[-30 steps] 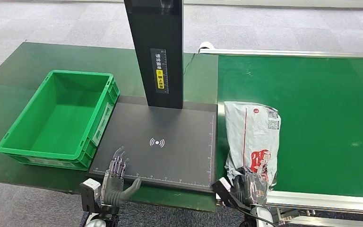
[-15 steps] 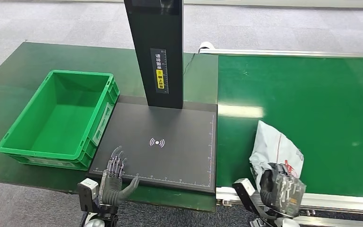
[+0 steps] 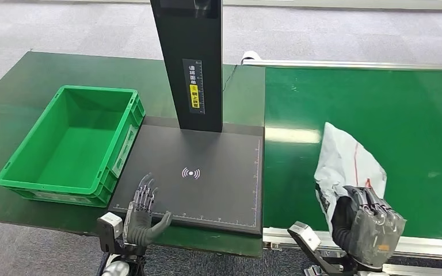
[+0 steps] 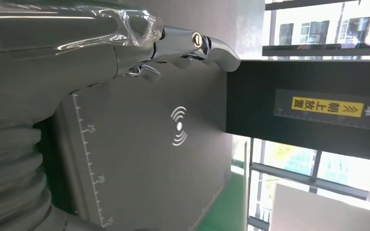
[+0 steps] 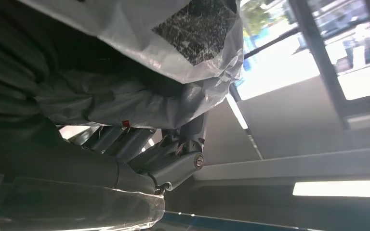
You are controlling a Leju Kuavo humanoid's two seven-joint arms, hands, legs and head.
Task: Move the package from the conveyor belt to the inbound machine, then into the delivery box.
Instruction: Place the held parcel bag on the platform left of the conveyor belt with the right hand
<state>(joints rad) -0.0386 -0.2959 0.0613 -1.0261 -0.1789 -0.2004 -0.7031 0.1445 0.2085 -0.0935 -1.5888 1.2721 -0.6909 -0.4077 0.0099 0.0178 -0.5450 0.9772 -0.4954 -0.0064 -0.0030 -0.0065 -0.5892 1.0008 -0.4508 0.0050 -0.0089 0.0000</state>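
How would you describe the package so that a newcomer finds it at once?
Look at the green conveyor belt on the right, then at its near edge. There the right hand holds up a crumpled white plastic mailer bag, the package, with red printing; it is the only white thing there.

Right hand (image 3: 368, 229) fingers curled in a grip, left hand (image 3: 141, 214) fingers extended

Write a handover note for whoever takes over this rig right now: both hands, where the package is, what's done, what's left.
Right hand grips the white package, lifted above the near edge of the conveyor belt.
Left hand holds nothing, fingers apart, at the near edge of the inbound machine's black plate.
Green delivery box sits left of the plate with nothing in it.
Done: package picked up.
Left: set it on the plate, then move it into the box.
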